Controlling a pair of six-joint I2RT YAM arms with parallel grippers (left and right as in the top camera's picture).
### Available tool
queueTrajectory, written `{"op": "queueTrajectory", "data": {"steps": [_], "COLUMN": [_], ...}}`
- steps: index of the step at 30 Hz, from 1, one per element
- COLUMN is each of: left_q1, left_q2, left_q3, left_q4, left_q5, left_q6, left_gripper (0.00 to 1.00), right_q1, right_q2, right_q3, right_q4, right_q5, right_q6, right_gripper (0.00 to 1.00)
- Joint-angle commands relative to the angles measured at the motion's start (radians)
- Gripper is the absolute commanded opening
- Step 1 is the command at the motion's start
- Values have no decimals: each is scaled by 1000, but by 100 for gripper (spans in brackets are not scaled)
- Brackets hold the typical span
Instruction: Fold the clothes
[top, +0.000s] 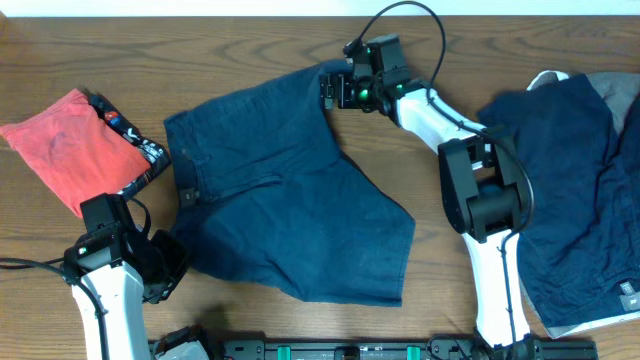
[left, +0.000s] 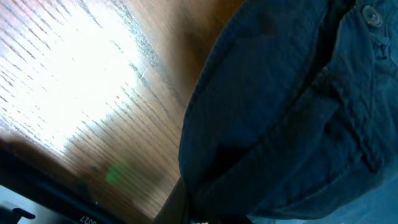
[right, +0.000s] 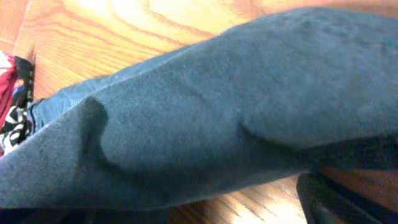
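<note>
- Three lots of clothes lay on the wooden table (top: 250, 50): one pair of navy shorts (top: 290, 190), one red garment (top: 75, 150), and one heap of navy pieces (top: 570, 180). How many pieces were in the heap could not be told.
- The shorts lay spread out mid-table, creased and soft, with the waistband to the left and one small round button (left: 372, 15) showing.
- The red garment lay at the left edge, crumpled, with a black patterned waistband (top: 135, 140).
- The heap sat at the right, with a grey cloth (top: 615, 95) at its far edge.
- The left gripper (top: 165, 268) was closed at the shorts' near-left corner, and the cloth bunched down into it.
- The right gripper (top: 333, 92) sat at the shorts' far leg, over the fabric. Its jaws were apart and held nothing.
</note>
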Motion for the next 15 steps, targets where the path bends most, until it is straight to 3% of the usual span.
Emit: {"op": "queueTrajectory", "data": {"steps": [1, 3, 5, 8, 9, 11, 12, 15], "left_q1": [7, 7, 7, 7, 7, 7, 7, 7], "left_q2": [-6, -6, -6, -6, -6, -6, -6, -6], "left_q3": [1, 1, 1, 1, 1, 1, 1, 1], "left_q4": [-6, -6, -6, -5, -5, -5, -5, -5], "left_q5": [-16, -17, -17, -17, -17, -17, -17, -17], "left_q6": [6, 6, 6, 6, 6, 6, 6, 6], "left_gripper": [7, 7, 7, 7, 7, 7, 7, 7], "right_q1": [16, 14, 9, 2, 0, -5, -9, -18], "right_q2": [34, 34, 34, 34, 34, 34, 34, 33], "right_q3": [-6, -6, -6, -6, -6, -6, -3, 23], "right_q4": [41, 92, 148, 262, 310, 402, 457, 585], "right_q5": [73, 89, 79, -42, -105, -224, -303, -558], "right_q6": [13, 13, 39, 61, 61, 61, 61, 91], "right_gripper": [97, 93, 80, 69, 59, 22, 18, 21]}}
